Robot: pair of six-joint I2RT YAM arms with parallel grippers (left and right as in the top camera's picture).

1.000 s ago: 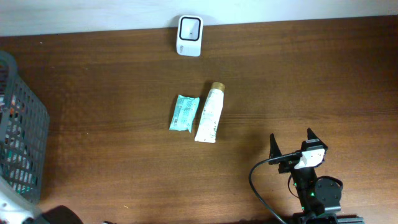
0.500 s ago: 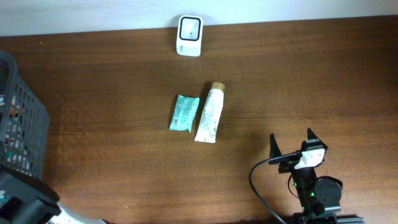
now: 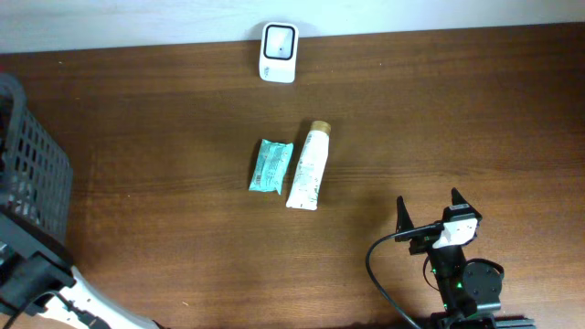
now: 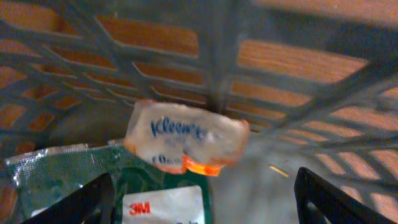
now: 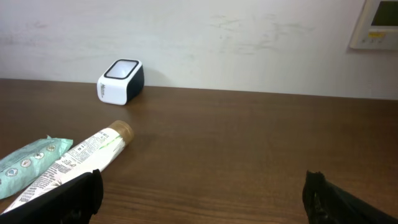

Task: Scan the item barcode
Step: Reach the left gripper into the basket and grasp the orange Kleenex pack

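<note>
The left gripper hangs over the inside of a grey mesh basket at the table's left edge, its fingers wide apart and holding nothing.

Just ahead of it, a tissue pack leans against the basket wall, partly on top of a green packet. This is probably the item to pick. A good grasp would come down across the pack's short sides, clear of the mesh, leaving the barcode face uncovered for the scanner. The scanner stands well apart at the far edge. The table is dark brown wood. Near its middle a teal packet lies just beside a pale tube. At the right, the right gripper rests fully open and empty. Behind the table is a plain pale wall with a wall panel.
</note>
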